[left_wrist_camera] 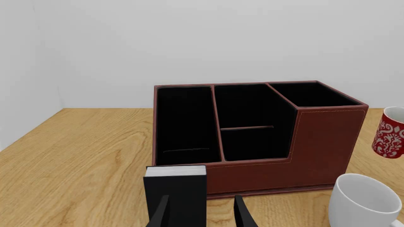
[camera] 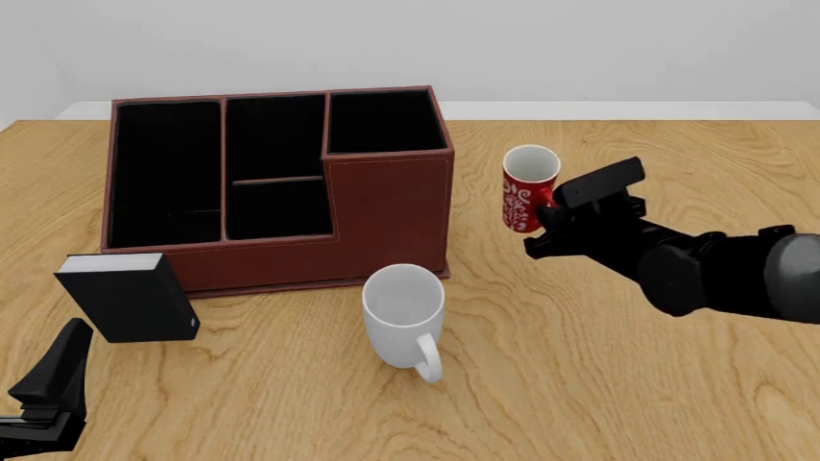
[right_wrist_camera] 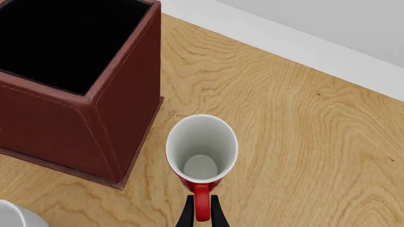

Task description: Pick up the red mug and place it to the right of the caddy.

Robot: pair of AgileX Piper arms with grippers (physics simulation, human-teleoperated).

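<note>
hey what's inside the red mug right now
Nothing shows inside the red mug: the right wrist view looks straight down its white interior to a bare bottom. The right end effector is shut on its handle. Whatever is under the mug is hidden.

A small red mug (camera: 527, 189) with a white swirl pattern and white interior is held upright in the air, mouth open upward, just to the right of the caddy (camera: 276, 187), apart from it. The caddy, a reddish-brown box with black-lined compartments, has its taller section nearest the mug.
</note>
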